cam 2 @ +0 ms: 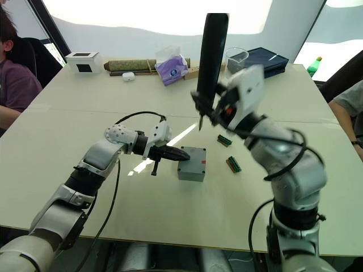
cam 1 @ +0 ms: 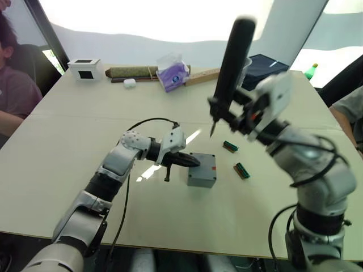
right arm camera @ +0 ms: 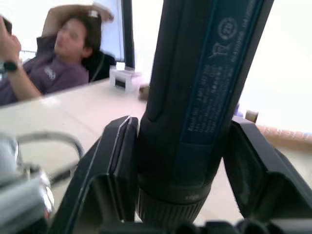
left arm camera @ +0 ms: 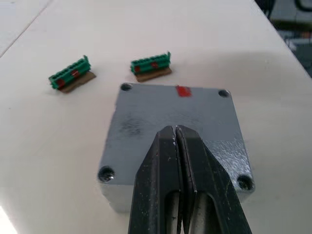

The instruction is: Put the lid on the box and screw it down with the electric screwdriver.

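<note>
left gripper (left arm camera: 176,134) is pinched fully shut, nothing between its fingers, tips moving just above the lid (left arm camera: 165,117), which sits on the box (cam 1: 201,170) directly under those tips. the lid looks squared up, corner screw holes in sight around the fingertips, the red mark on the box edge beyond them, two green terminal blocks (left arm camera: 69,75) on the table (cam 1: 85,187) further out past the far edge.

right gripper (right arm camera: 180,161) is clamped around the electric screwdriver (cam 1: 229,68), fingers hugging the thick black barrel, tool raised nearly upright, bit pointing down. the bit hangs above and beyond the box, well apart from it, on the far side from the left fingertips.

step in hand, as i read it: put the driver down on the table to the right of the box. to do it well, lay the driver on the table before opening the fingers, and choose a spot clear of the box and the terminal blocks. whether screws sit in the holes, i can't tell.
</note>
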Controlling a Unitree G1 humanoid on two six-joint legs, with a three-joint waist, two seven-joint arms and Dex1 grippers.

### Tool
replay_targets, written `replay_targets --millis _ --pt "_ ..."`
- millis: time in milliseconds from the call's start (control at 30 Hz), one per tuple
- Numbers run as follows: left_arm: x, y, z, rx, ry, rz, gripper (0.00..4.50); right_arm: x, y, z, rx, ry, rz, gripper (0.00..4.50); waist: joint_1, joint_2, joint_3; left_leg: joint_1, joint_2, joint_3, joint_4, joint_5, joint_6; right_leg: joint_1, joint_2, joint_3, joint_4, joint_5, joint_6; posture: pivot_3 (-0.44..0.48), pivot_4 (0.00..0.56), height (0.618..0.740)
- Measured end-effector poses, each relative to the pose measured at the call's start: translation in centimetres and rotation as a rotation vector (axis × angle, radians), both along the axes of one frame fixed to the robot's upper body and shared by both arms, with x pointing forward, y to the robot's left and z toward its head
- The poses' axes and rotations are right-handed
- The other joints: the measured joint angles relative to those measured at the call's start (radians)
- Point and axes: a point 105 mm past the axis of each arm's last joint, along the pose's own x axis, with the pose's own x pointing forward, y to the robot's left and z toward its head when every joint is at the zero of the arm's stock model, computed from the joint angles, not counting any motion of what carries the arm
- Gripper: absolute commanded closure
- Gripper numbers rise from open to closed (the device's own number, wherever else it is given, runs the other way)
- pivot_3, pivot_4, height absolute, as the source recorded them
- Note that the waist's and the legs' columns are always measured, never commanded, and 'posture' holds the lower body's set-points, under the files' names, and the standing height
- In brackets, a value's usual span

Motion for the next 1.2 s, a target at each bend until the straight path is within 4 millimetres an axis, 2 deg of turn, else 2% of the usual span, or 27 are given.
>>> replay_targets --millis 67,100,200,233,267,333,467,633,867,933,967,1000,1067,1200 --pt "0.3 0.5 1.5 -0.041 0.019 0.018 4.50 0.1 -2.3 0.0 -0.067 0.103 -0.073 2.33 0.007 -0.001 0.001 -0.001 0.000 0.000 0.000 0.000 0.000 -0.001 -0.001 -0.001 0.000 0.000 0.000 0.000 0.150 0.739" --pt "0.4 1.1 2.5 -0.050 0.009 0.030 4.50 0.2 -4.0 -0.9 -0.083 0.196 -0.119 2.33 0.008 -0.001 0.001 -0.001 0.000 0.001 -0.001 0.000 0.000 -0.002 -0.001 0.000 -0.001 0.000 0.000 0.000 0.150 0.739" --pt "0.0 2.3 4.0 -0.012 -0.041 0.000 4.50 0.1 -8.8 -4.5 -0.111 0.481 -0.247 2.33 0.017 0.001 0.001 -0.001 -0.001 0.004 -0.003 0.000 0.000 -0.005 -0.001 0.002 0.000 0.000 0.000 0.000 0.150 0.739" --pt "-0.5 2.5 4.0 0.008 -0.046 -0.026 4.50 -0.4 -10.4 -5.9 -0.136 0.568 -0.274 2.33 0.023 0.001 0.001 -0.001 -0.001 0.004 -0.003 0.000 0.000 -0.005 -0.001 0.002 -0.001 0.000 0.000 0.000 0.150 0.739" --pt "-1.1 2.9 3.9 0.041 -0.047 -0.055 4.50 -1.4 -12.5 -8.3 -0.163 0.714 -0.308 2.33 0.027 0.001 0.001 -0.002 -0.001 0.004 -0.003 0.000 0.000 -0.004 -0.001 0.002 -0.002 0.000 -0.001 0.000 0.150 0.739" --pt "-1.7 3.6 3.5 0.083 -0.035 -0.073 4.50 -2.5 -14.8 -11.3 -0.146 0.899 -0.348 2.33 0.023 0.001 0.002 -0.002 -0.001 0.007 -0.003 -0.001 0.002 -0.006 -0.001 0.006 -0.003 0.000 0.000 0.000 0.150 0.739" --pt "-3.0 2.1 3.2 0.090 -0.048 -0.149 4.50 -3.7 -15.3 -13.5 -0.097 1.066 -0.298 2.33 -0.005 0.004 0.004 0.000 -0.001 0.008 -0.001 -0.001 0.002 -0.004 0.000 0.008 -0.002 0.000 0.000 0.000 0.150 0.739" --pt "-3.4 1.7 2.8 0.090 -0.043 -0.146 4.50 -3.8 -16.7 -16.5 -0.061 1.221 -0.365 2.33 -0.016 0.004 0.004 0.000 0.000 0.007 -0.001 -0.001 0.002 -0.005 0.000 0.008 -0.001 0.000 0.000 0.000 0.150 0.739" --pt "-3.6 1.8 2.4 0.089 -0.029 -0.131 4.50 -2.7 -16.1 -17.1 -0.099 1.233 -0.374 2.33 -0.009 0.005 0.005 0.000 0.000 0.007 -0.001 -0.001 0.002 -0.005 0.001 0.008 -0.001 0.000 0.000 0.000 0.150 0.739" --pt "-3.5 1.8 2.3 0.088 -0.031 -0.125 4.50 -2.5 -16.0 -17.5 -0.101 1.239 -0.379 1.34 -0.007 0.005 0.005 0.000 0.000 0.007 -0.001 -0.001 0.002 -0.005 0.001 0.008 -0.001 0.000 0.000 0.000 0.150 0.739" --pt "-3.5 1.8 2.3 0.089 -0.031 -0.123 4.50 -2.5 -16.0 -17.5 -0.104 1.239 -0.380 1.15 -0.005 0.005 0.005 0.000 0.000 0.007 -0.001 -0.001 0.002 -0.005 0.000 0.008 -0.001 0.000 0.000 0.000 0.150 0.739" --pt "-3.4 1.8 2.3 0.089 -0.030 -0.120 4.50 -2.3 -16.0 -17.3 -0.104 1.230 -0.380 0.71 -0.004 0.005 0.005 0.000 0.000 0.007 -0.001 -0.001 0.002 -0.005 0.000 0.008 -0.001 0.000 0.000 0.000 0.150 0.739" --pt "-3.3 1.9 2.2 0.088 -0.029 -0.118 4.50 -2.2 -16.1 -17.1 -0.108 1.223 -0.387 0.12 -0.004 0.005 0.005 0.000 0.000 0.007 -0.001 -0.001 0.002 -0.005 0.000 0.008 -0.001 0.000 0.000 0.000 0.150 0.739" --pt "-2.9 2.1 2.0 0.086 -0.013 -0.100 4.50 -2.4 -16.2 -17.0 -0.135 1.200 -0.396 0.12 -0.005 0.005 0.005 0.000 0.000 0.007 -0.001 -0.001 0.002 -0.005 0.001 0.008 -0.001 0.000 0.000 0.000 0.150 0.739"
